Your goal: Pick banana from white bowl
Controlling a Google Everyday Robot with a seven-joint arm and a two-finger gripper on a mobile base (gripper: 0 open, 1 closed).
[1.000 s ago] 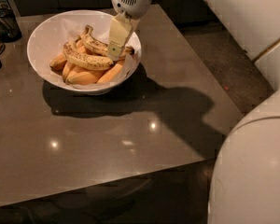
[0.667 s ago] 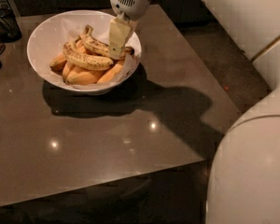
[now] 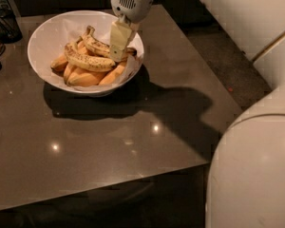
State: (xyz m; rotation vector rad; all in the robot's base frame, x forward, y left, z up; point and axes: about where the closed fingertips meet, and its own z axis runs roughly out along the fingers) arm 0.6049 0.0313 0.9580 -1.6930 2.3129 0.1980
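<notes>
The white bowl [image 3: 46, 32] stands at the far left of the brown table and holds a bunch of bananas. The slim speckled banana [image 3: 98, 45] lies on top of the pile, running from the bowl's middle toward its right rim, with its dark end near the rim. My gripper [image 3: 117, 52] hangs down from the white wrist into the right side of the bowl, right at this banana's right part, and covers a piece of it. A more curved, densely freckled banana [image 3: 88, 63] lies just in front.
Smooth orange-yellow bananas [image 3: 85, 77] lie under the speckled ones. Dark objects [image 3: 2, 20] stand at the table's far left edge. The brown table [image 3: 109, 141] ends at a front edge and a right corner. My white body [image 3: 256, 170] fills the lower right.
The gripper has stayed almost still over the bowl's right side. The bowl and bananas have not visibly moved.
</notes>
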